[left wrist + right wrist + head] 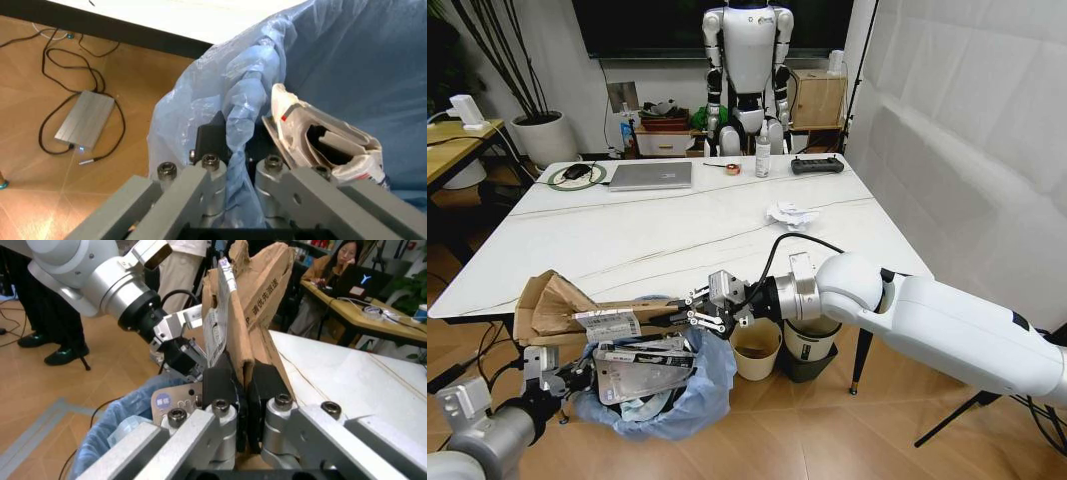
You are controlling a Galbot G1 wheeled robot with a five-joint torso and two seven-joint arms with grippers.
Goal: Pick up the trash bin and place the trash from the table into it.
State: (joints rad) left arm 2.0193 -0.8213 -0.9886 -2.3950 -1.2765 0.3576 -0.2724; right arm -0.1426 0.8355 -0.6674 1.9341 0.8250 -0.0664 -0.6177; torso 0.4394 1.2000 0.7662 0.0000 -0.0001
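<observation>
Trash bin, lined with its crinkled light-blue bag, held low beside the near-left edge of the counter, just off the tabletop and above the wooden floor. Already stuffed with white and printed wrappers. Left arm reaching up from the lower left corner of the head view, forearm angled toward the bin, left pincer clamped on the bunched blue rim, one finger inside the bag and one outside. Right arm stretched in from the right, white upper segment nearly level, silver wrist pointing left across the counter's front edge. Right pincer closed on one end of a torn brown cardboard box, flattened and tilted up away from the pincer, far end sticking out past the bin toward the left, white barcode label on its side. Seen from the right wrist, cardboard squeezed between the two dark fingers, rising away from them, bin mouth just beneath. Crumpled white paper resting on the counter toward its right side, well apart from both arms. Farther back on the counter, grey laptop and white spray bottle. Cream bin standing on the floor under the counter edge, just beside the right wrist.
</observation>
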